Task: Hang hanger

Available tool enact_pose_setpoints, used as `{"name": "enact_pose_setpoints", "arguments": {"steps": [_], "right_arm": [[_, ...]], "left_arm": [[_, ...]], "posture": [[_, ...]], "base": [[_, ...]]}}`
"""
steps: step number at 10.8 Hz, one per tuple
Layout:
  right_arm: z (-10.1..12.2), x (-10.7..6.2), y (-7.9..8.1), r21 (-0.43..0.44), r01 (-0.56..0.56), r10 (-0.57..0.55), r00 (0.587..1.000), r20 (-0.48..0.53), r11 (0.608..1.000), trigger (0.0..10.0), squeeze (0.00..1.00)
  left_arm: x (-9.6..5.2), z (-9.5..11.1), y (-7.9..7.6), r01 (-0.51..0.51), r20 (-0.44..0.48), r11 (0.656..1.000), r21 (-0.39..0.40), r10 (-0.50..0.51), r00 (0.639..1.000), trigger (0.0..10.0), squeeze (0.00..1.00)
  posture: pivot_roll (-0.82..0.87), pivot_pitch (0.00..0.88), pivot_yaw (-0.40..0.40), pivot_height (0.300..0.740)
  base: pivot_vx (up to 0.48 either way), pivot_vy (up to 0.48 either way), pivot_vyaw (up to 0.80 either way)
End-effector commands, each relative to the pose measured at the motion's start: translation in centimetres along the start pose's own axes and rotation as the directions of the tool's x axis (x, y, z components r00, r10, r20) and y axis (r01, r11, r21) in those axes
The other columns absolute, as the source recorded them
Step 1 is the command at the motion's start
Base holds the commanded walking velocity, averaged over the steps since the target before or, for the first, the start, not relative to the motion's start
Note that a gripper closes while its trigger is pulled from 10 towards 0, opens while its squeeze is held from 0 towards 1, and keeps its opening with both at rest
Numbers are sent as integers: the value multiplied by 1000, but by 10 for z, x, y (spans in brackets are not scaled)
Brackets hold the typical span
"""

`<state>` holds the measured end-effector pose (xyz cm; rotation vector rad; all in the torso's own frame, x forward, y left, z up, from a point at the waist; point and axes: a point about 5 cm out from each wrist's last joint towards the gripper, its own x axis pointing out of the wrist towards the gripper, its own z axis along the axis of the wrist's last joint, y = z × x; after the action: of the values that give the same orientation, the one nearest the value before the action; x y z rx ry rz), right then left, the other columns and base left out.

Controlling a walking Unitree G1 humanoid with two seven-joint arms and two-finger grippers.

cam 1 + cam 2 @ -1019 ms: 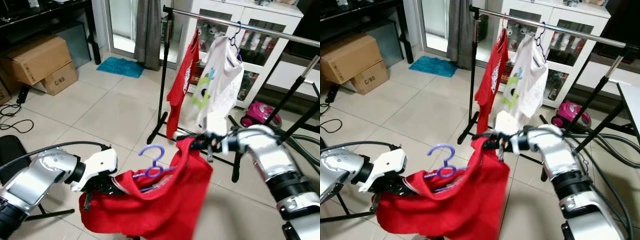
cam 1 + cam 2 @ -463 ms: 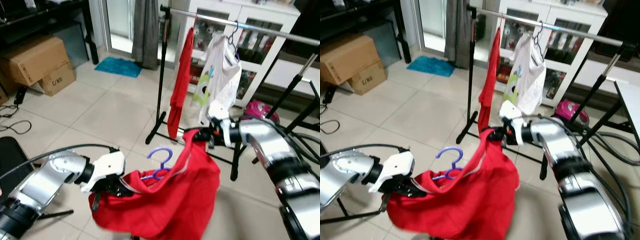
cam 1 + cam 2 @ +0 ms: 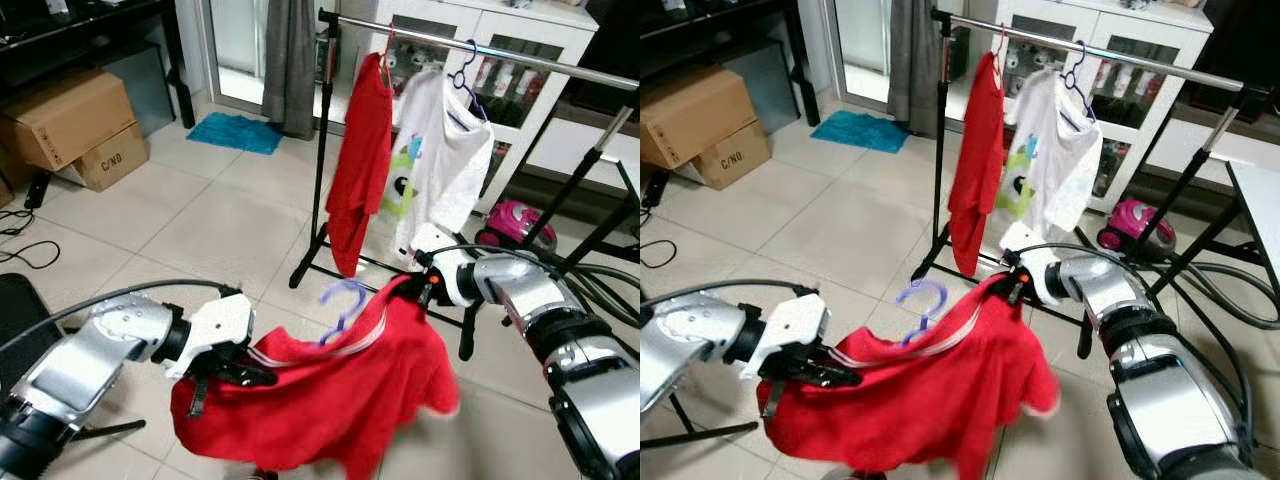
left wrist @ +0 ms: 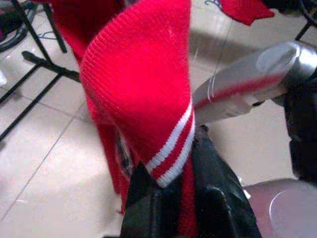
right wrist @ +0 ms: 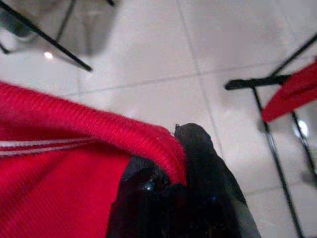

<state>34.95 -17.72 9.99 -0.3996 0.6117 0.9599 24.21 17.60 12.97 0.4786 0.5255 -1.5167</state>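
A red shirt (image 3: 330,400) with white collar stripes hangs stretched between my two grippers, low in front of me. A purple hanger (image 3: 343,297) sticks up out of its collar, hook upward. My left gripper (image 3: 245,372) is shut on the shirt's left shoulder; in the left wrist view the striped red fabric (image 4: 148,94) runs between the black fingers (image 4: 218,198). My right gripper (image 3: 425,290) is shut on the right shoulder, with the red collar edge pinched in its fingers (image 5: 198,163). Beyond stands the clothes rack (image 3: 480,50).
On the rack's rail hang a red shirt (image 3: 362,160) and a white printed shirt (image 3: 445,160) on a purple hanger. Cardboard boxes (image 3: 75,125) sit at the left, a blue mat (image 3: 238,133) by the door, a pink vacuum (image 3: 515,222) behind the rack's black legs.
The right gripper has pulled its shoulder of the shirt lower and further right, spreading the shirt wider. The hanger now tilts more to the right. The camera shifted slightly.
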Motion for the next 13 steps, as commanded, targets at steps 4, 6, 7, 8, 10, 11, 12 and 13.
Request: {"name": "enact_pose_setpoints", "arguments": {"steps": [4,6,7,8,10,11,12,13], "right_arm": [[-5,-21,-7,-154,-102,92,993,-67,983,10000,1000],[-5,-34,-3,-284,-273,241,960,-142,919,10000,1000],[0,-38,-3,-354,-301,261,953,-155,886,10000,1000],[4,-41,-3,-396,-320,277,947,-164,861,10000,1000],[9,-51,-5,-439,-402,323,914,-246,804,10000,1000],[7,-56,-6,-427,-444,342,892,-296,788,10000,1000],[5,-62,-7,-419,-497,362,859,-361,760,10000,1000],[5,-65,-7,-434,-523,369,842,-392,733,10000,1000]], "left_arm": [[-7,8,-6,40,55,999,6,-40,998,0,0],[-9,7,-7,51,41,999,-1,-51,998,0,0],[-9,6,-7,60,33,998,2,-60,998,0,0],[-8,7,-7,66,28,998,5,-66,997,0,0],[-7,7,-6,70,22,998,8,-70,997,0,0],[-7,6,-7,72,22,997,7,-72,997,0,0],[-7,5,-7,70,19,998,5,-70,997,0,0],[-8,5,-7,60,16,998,2,-60,998,0,0]], "posture": [[119,0,-77,740],[113,0,-71,740],[112,0,-70,740],[112,0,-67,740],[109,0,-72,740],[109,0,-77,740],[109,0,-80,740],[112,0,-90,740]], "base": [[0,0,0],[0,0,0],[0,0,0],[0,0,0],[0,0,0],[0,0,0],[0,0,0],[0,0,0]]}}
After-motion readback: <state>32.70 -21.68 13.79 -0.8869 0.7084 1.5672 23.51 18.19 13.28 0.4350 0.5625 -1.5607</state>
